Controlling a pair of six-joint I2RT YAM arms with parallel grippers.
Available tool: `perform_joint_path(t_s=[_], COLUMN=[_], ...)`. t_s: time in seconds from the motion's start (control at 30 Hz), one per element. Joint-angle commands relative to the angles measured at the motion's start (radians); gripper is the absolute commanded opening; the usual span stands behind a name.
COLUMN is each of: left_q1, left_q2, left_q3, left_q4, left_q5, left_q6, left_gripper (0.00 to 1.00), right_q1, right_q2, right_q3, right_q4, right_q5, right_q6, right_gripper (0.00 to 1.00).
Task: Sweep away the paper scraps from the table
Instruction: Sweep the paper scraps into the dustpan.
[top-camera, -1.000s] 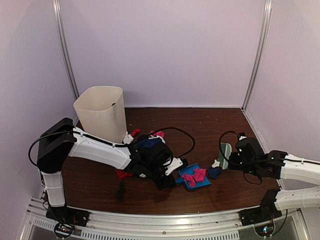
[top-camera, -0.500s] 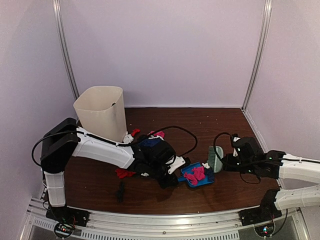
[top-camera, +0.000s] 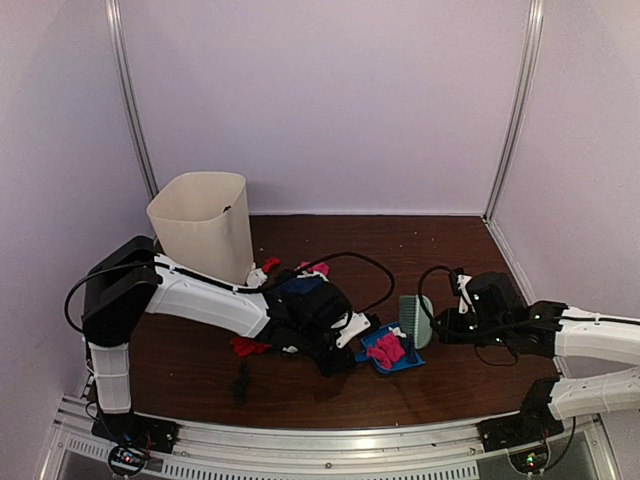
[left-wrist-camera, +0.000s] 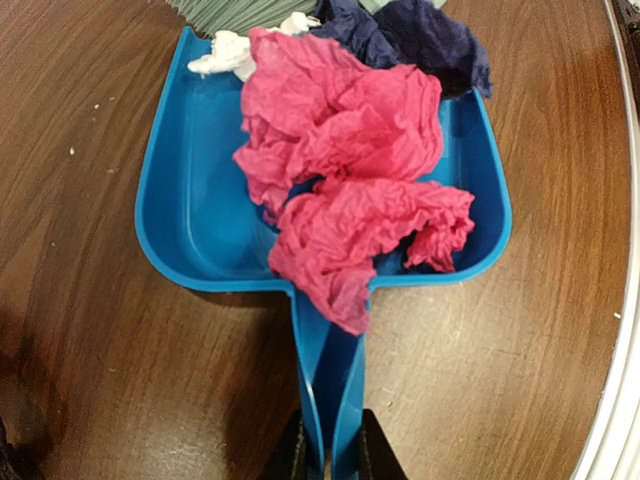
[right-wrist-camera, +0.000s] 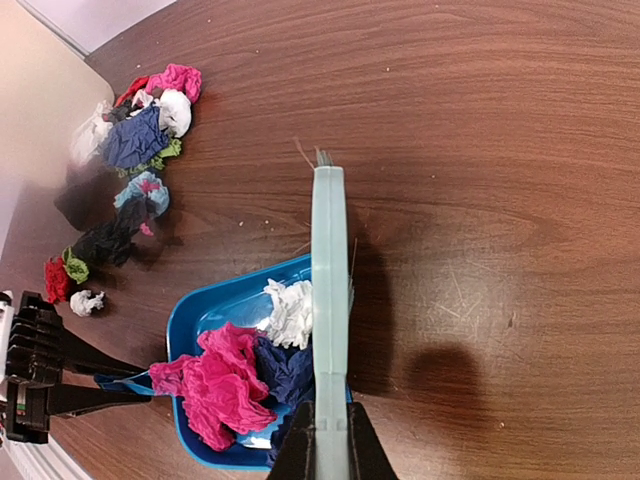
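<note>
A blue dustpan (top-camera: 376, 353) lies on the table (top-camera: 450, 250) with its handle pinched in my left gripper (left-wrist-camera: 328, 452), which is shut on it. Crumpled pink paper scraps (left-wrist-camera: 340, 130), a white one (right-wrist-camera: 290, 312) and a dark blue one (right-wrist-camera: 285, 365) sit in the pan (left-wrist-camera: 190, 200). My right gripper (right-wrist-camera: 328, 440) is shut on a pale green brush (right-wrist-camera: 328, 270), whose bristle edge stands at the pan's mouth (top-camera: 415, 320). More loose scraps (right-wrist-camera: 140, 140) lie in a strip on the table to the left, partly hidden by my left arm in the top view.
A tall beige bin (top-camera: 203, 225) stands at the back left. A black cable (top-camera: 365, 265) loops over the table behind the pan. A red scrap (top-camera: 248, 347) and a dark bit (top-camera: 242, 380) lie near the left arm. The silver front rail (top-camera: 330, 440) borders the near edge.
My right gripper has carried the brush leftwards up to the dustpan's mouth, pushing the white and dark blue scraps into the pan. The left gripper and pan have barely moved.
</note>
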Motion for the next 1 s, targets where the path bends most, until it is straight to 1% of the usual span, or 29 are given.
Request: perform_joint_path(t_s=[0.0, 0.3, 0.5, 0.83, 0.87, 0.97], left_q1=[0.001, 0.008, 0.007, 0.008, 0.01, 0.01], left_q2=[-0.004, -0.07, -0.105, -0.169, -0.176, -0.199], left_q3=[-0.015, -0.08, -0.112, -0.151, -0.154, -0.163], left_q4=[0.068, 0.143, 0.173, 0.172, 0.197, 0.203], left_q5=[-0.021, -0.045, -0.069, -0.119, -0.122, -0.134], left_q6=[0.005, -0.001, 0.001, 0.001, 0.002, -0.002], left_gripper=[0.0, 0.0, 0.0, 0.0, 0.0, 0.0], right_q1=[0.01, 0.01, 0.01, 0.01, 0.011, 0.01], right_q2=[0.007, -0.013, 0.015, -0.003, -0.006, -0.013], right_q3=[-0.015, -0.025, -0.032, -0.016, -0.012, 0.009], right_q4=[0.016, 0.08, 0.137, 0.149, 0.147, 0.139], right_q5=[-0.049, -0.076, -0.116, -0.124, -0.125, -0.122], right_q6=[-0.016, -0.031, -0.057, -0.074, -0.077, -0.087], right_gripper=[0.0, 0.0, 0.0, 0.0, 0.0, 0.0])
